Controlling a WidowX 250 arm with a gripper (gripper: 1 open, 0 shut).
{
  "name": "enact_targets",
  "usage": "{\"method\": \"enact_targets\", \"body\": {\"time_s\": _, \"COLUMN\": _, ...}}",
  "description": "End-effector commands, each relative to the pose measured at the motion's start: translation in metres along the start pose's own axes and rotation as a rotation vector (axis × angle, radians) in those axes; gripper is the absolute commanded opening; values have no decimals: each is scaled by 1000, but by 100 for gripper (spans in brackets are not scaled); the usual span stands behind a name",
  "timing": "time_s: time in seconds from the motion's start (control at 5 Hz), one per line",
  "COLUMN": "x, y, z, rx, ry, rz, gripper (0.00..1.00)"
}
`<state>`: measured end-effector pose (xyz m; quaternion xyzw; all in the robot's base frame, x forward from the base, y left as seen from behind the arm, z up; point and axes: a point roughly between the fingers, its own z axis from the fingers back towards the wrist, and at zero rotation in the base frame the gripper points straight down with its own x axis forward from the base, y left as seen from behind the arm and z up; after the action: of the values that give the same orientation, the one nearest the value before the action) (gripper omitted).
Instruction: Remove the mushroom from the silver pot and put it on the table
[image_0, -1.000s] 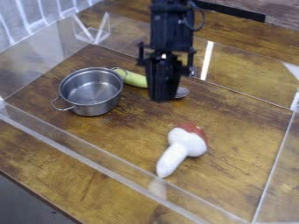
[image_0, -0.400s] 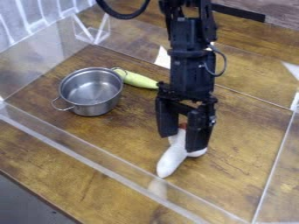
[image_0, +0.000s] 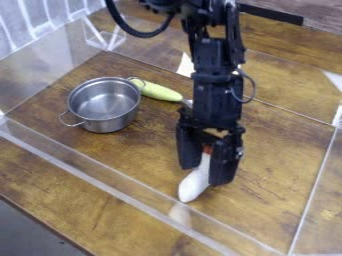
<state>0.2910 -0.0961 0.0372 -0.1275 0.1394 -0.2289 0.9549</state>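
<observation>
The mushroom (image_0: 194, 187) lies on its side on the table (image_0: 94, 160), right of the silver pot (image_0: 104, 104) and well apart from it. Its white stem and a bit of the red cap show; the rest of the cap end is hidden behind the gripper. My gripper (image_0: 206, 176) points steeply down over that cap end. It is open, with one dark finger (image_0: 186, 158) on each side of the mushroom. Whether the fingers touch it I cannot tell. The pot stands upright and looks empty.
A yellow-green elongated object (image_0: 160, 92) lies just behind and right of the pot. Clear acrylic walls (image_0: 114, 193) edge the table at the front, the left and the right. The arm rises from the gripper toward the top of the view.
The gripper has come from beside the yellow-green object toward the front and down over the mushroom, and its jaws have spread apart. The mushroom and the pot have stayed where they were.
</observation>
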Motion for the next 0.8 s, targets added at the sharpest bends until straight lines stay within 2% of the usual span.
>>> {"method": "enact_targets", "body": {"time_s": 0.0, "x": 0, "y": 0, "z": 6, "rx": 13, "ry": -24, "rz": -17, "gripper": 100}}
{"method": "enact_targets", "body": {"time_s": 0.2, "x": 2, "y": 2, "z": 7, "rx": 15, "ry": -23, "rz": -13, "gripper": 0}}
{"method": "enact_targets", "body": {"time_s": 0.4, "x": 2, "y": 3, "z": 10, "rx": 19, "ry": -21, "rz": -8, "gripper": 0}}
{"method": "enact_targets", "body": {"time_s": 0.6, "x": 3, "y": -2, "z": 24, "rx": 44, "ry": -13, "rz": -9, "gripper": 0}}
